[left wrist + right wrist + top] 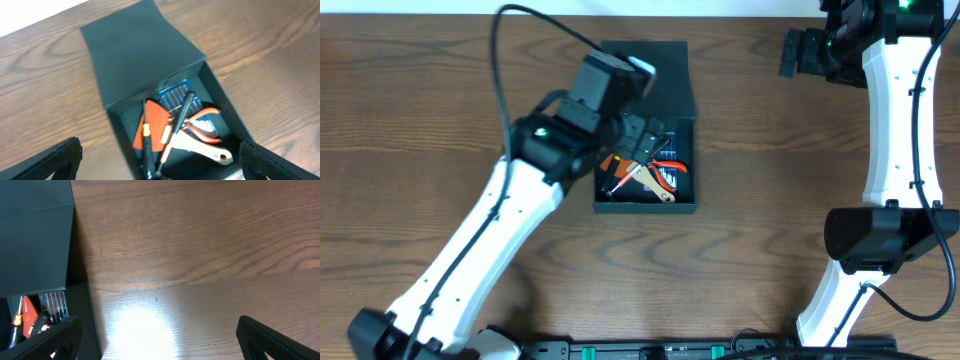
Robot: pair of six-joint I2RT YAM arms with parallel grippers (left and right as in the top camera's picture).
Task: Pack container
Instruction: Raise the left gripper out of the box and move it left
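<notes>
Left gripper (pixel 160 146) hangs over the open box, jaws spread wide, nothing between them, released. Its fingers (pixel 47 162) show at the two lower corners of the wrist view, clear of the contents. Right gripper (pixel 159 321) is also spread wide and empty, over bare table (pixel 200 255), parked at the far right side well apart from the box.

Container (pixel 640 208) sits on the wood table near the middle, slightly toward the far edge, under the left arm's wrist. It is dark teal-green, squarish, with the flap lid (pixel 135 55) folded back flat on the table on the far side, so the inside is open to view.

Inside the container, all in one heap:
- blue case of silver bits (pixel 175 97) against the lid-side wall
- orange wedge-shaped piece (pixel 152 122) just beside it
- black rod-like tool (pixel 184 105) lying tilted across the case and the orange piece
- pliers (pixel 200 145) with red handles, beside a separate pale handle with a hole in its end, lying flat on the near side, touching the black tool

Exact tool types are hard to tell, wrist view is blurry. The right wrist view catches only a corner of the box, with the orange piece and the bit case showing.
</notes>
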